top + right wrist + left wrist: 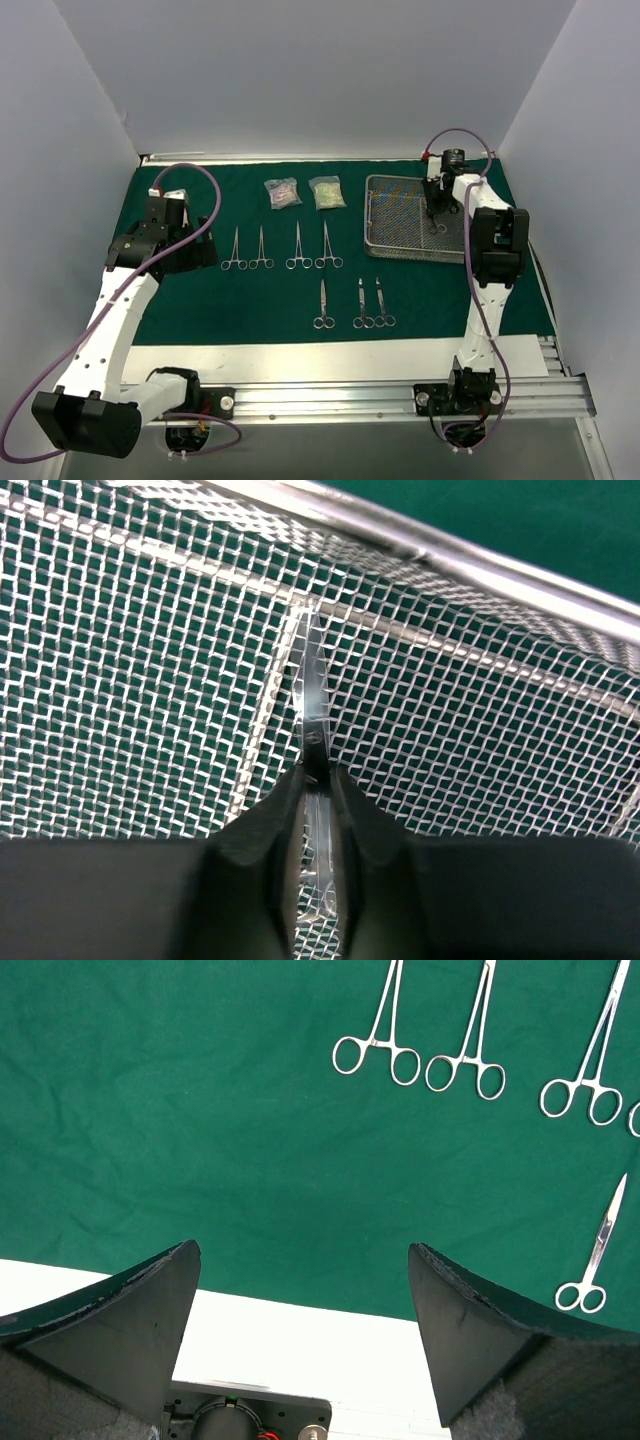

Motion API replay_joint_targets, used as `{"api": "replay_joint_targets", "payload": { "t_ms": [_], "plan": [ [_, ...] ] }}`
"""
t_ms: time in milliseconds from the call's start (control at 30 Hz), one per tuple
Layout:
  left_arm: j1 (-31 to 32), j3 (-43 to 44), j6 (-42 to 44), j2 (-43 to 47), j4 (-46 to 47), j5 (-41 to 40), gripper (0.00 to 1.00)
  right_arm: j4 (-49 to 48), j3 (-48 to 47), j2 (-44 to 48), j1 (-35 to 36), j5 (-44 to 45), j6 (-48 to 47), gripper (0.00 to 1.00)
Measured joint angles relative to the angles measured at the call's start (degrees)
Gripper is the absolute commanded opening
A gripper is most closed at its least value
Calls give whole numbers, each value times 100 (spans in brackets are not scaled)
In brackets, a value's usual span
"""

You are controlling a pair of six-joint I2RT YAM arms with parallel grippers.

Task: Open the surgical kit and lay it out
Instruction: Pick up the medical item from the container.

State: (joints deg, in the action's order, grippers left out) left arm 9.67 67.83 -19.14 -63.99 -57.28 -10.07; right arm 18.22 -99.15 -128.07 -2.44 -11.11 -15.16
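Biggest first: green cloth (200, 300) spread flat, running under the tray (395, 222) and far out to its left and near side. Wire-mesh tray sitting level on it. Left gripper (302, 1252) well left of the tray, hovering over bare cloth, jaws spread wide, gripping nothing. Right gripper (318, 772) down inside the tray, jaws pinched almost together on a slim steel tool (308, 695) lying on the mesh. Left of the tray, a row of four tools (298, 245). Nearer the arms than the tray, a row of three tools (361, 305). Just left of the tray's far end, two small clear packets (283, 192), side by side.
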Motion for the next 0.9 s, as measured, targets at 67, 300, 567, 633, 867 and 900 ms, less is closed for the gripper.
{"api": "replay_joint_targets", "payload": {
  "t_ms": [67, 300, 567, 633, 867, 900],
  "plan": [
    [0, 0, 0, 0, 2, 0, 94, 24, -7, 0, 24, -4, 2, 0],
    [0, 0, 4, 0, 2, 0, 94, 26, -4, 15, 42, -7, 232, 0],
    [0, -61, 7, 22, 7, 4, 94, 35, 254, 195, 411, 144, 863, 0],
    [0, -63, 9, 33, 4, 4, 94, 59, 345, 247, 531, 256, 1016, 0],
    [0, -66, 9, 101, 4, 7, 94, 201, 398, 295, 809, 643, 1331, 11],
    [0, -66, 9, 103, 4, 4, 94, 205, 398, 295, 815, 662, 1349, 13]
  ]
}}
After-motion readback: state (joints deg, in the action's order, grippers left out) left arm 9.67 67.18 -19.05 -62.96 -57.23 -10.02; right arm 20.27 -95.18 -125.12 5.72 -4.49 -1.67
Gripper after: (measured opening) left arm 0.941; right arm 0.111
